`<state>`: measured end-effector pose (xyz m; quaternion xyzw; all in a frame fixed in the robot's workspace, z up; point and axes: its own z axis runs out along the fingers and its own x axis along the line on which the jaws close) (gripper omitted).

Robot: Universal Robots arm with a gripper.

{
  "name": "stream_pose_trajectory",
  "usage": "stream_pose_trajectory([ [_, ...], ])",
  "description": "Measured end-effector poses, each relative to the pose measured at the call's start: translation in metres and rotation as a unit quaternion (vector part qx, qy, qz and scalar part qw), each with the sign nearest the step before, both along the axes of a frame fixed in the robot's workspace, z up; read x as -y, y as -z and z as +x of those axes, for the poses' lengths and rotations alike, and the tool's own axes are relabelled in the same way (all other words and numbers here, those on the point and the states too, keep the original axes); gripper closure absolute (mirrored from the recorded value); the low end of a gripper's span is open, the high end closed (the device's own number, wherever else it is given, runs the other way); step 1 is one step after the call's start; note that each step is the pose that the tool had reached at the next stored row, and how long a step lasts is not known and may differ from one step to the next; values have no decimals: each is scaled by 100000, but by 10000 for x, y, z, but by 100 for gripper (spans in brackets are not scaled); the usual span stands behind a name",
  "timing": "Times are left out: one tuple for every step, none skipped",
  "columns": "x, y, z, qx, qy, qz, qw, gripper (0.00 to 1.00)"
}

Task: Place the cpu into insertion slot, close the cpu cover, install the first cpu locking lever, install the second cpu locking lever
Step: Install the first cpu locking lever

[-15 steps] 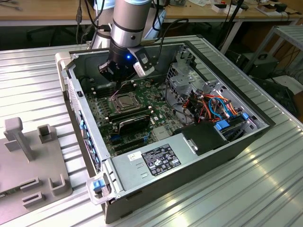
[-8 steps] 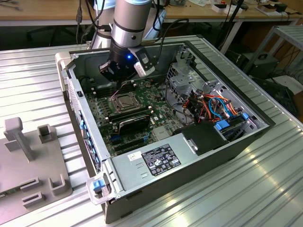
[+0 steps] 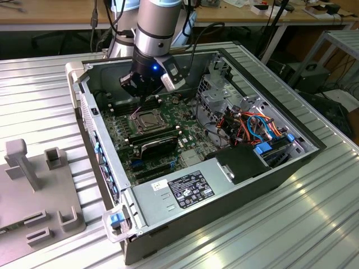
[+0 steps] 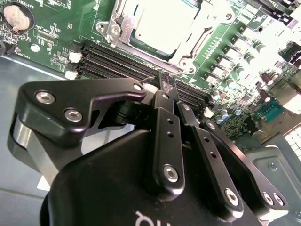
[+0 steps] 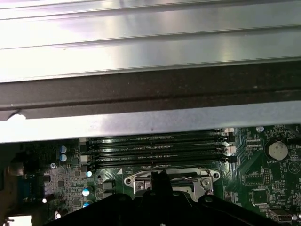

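Note:
The cpu (image 4: 160,21) lies in the insertion slot (image 3: 148,120) on the green board, its silver top face showing. The cpu cover (image 4: 123,29), a silver frame, lies flat around it. My gripper (image 3: 143,100) hangs just above the slot's edge that borders the memory slots, with its black fingers pressed together. In both wrist views the gripper (image 4: 167,84) (image 5: 160,178) points at that edge. A thin wire lever (image 3: 136,111) slants up from the slot toward the fingertips. I cannot tell whether they touch it.
The board sits deep in an open computer case (image 3: 101,145) with tall metal walls. Long black memory slots (image 4: 122,61) run beside the socket. A black card (image 3: 160,144), a power supply (image 3: 188,188), a cable bundle (image 3: 255,126) and a drive cage (image 3: 221,92) crowd the exterior view's right. A grey fixture (image 3: 39,190) stands outside.

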<state>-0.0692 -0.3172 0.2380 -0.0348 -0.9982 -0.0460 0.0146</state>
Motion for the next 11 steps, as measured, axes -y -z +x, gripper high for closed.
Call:
stream_pose_trajectory([
  [-4, 3, 2, -2, -496, 5, 99999, 89],
  [-7, 5, 5, -1, -874, 3, 99996, 89],
  [-16, 9, 12, -2, -1215, 3, 99993, 89],
  [-32, 14, 23, -1, -1473, 7, 99989, 89],
  [-53, 19, 29, 0, -1670, 7, 99986, 89],
  [-68, 22, 29, -5, -1712, 1, 99985, 89],
  [-79, 25, 30, -1, -1761, 7, 99984, 89],
  [-85, 29, 31, -2, -1849, 13, 99983, 89],
  [-87, 33, 35, 1, -1964, 20, 99981, 89],
  [-87, 36, 45, -2, -2184, 18, 99976, 89],
  [-87, 37, 52, -3, -2311, 18, 99973, 89],
])
